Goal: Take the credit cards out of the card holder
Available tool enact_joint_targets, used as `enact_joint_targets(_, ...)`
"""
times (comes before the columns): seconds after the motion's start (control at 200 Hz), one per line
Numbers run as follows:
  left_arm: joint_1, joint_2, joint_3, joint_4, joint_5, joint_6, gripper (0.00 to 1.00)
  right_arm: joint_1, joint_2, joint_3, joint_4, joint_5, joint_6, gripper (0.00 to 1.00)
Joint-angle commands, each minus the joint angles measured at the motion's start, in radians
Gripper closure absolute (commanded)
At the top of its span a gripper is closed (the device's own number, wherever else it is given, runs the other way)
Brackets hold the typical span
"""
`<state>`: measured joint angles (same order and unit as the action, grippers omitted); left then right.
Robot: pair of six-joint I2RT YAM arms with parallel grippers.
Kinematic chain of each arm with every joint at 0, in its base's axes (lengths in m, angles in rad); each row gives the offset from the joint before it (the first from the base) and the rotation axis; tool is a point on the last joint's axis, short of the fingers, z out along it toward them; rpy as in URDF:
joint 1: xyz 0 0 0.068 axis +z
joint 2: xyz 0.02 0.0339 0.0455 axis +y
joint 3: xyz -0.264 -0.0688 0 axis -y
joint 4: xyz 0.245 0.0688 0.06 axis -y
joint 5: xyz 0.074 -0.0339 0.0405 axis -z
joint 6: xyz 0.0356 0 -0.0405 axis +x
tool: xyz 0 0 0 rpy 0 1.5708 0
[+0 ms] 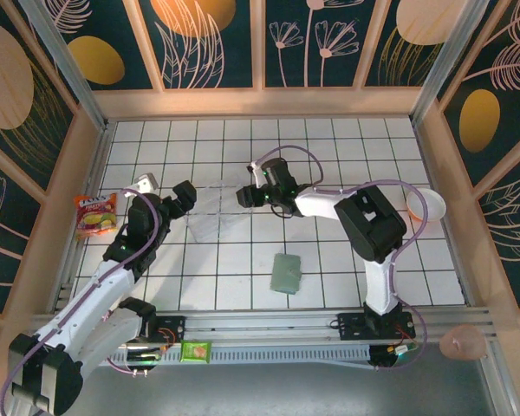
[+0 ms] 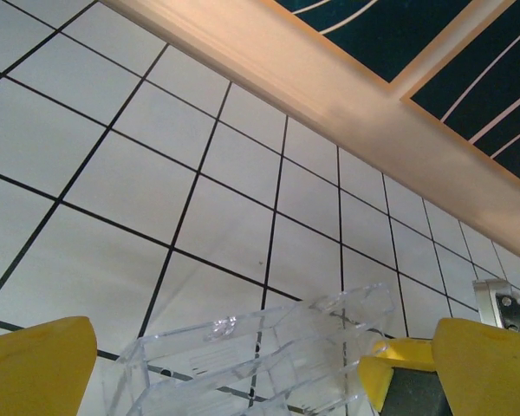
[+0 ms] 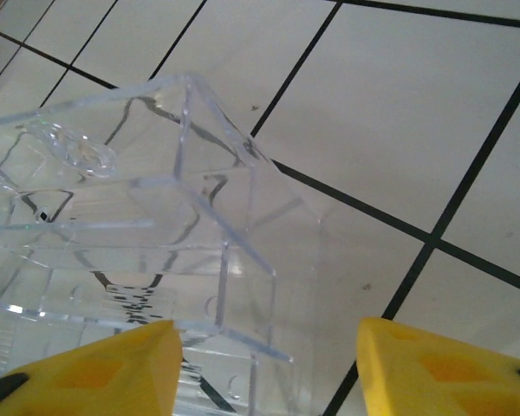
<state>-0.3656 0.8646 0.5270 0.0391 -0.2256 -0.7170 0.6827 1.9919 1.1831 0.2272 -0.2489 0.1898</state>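
Nearest, a flat grey-green piece [image 1: 286,273] lies on the table [image 1: 355,260], ahead and left of the right arm's base. Its long axis runs near to far with a slight tilt. Whether it is cards or a wallet I cannot tell. It is well apart from both grippers.

Farther out, at mid-table, sits the card holder [image 1: 212,221], a clear plastic box of stepped compartments, between the two grippers. From above its outline is faint and its edges sit a little askew to the tile lines, so its long axis cannot be told there. In the left wrist view its steps run across, from one finger toward the other. In the right wrist view one corner points away from the camera.

The left gripper [image 1: 187,198] is at the holder's left edge, its yellow fingers [image 2: 35,368] spread wide. The holder lies just inside them; contact cannot be told.

The right gripper [image 1: 244,198] is at the holder's right edge, its fingers [image 3: 451,364] about half apart and pinching nothing. The holder's lower edge reaches in between them. The finger on the view's left is up against the clear wall, and the other hangs over bare tile, clear of the holder.
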Motion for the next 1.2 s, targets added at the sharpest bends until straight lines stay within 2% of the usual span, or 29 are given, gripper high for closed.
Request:
enact_joint_targets(0.0,0.005,-0.007,-0.008,-0.024,-0.017,-0.005,0.01,0.011,0.028,0.038,-0.035,0.055,-0.002,0.48)
enact_joint_targets(0.15,0.005,-0.009,-0.016,-0.021,-0.012,-0.006,0.01,0.018,0.034,0.045,-0.056,0.077,0.02,0.56)
enact_joint_targets(0.265,0.004,-0.007,-0.021,-0.022,-0.014,-0.004,0.01,0.037,0.049,0.057,-0.085,0.115,0.023,0.58)
enact_joint_targets(0.43,0.005,-0.004,-0.021,-0.023,-0.012,-0.002,0.01,0.05,0.068,0.068,-0.115,0.159,0.038,0.69)
enact_joint_targets(0.59,0.005,-0.001,-0.018,-0.028,-0.009,0.002,0.01,0.051,0.055,0.045,-0.113,0.219,0.085,0.79)
enact_joint_targets(0.746,0.005,0.001,-0.017,-0.027,-0.005,0.003,0.01,0.051,0.019,0.013,-0.131,0.309,0.134,0.85)
enact_joint_targets(0.916,0.005,0.008,-0.017,-0.024,0.003,0.008,0.01,0.047,-0.062,-0.064,-0.142,0.386,0.155,0.85)
enact_joint_targets(1.196,0.005,0.019,-0.028,0.003,0.04,-0.004,0.01,-0.017,-0.212,-0.208,-0.188,0.4,0.129,0.85)
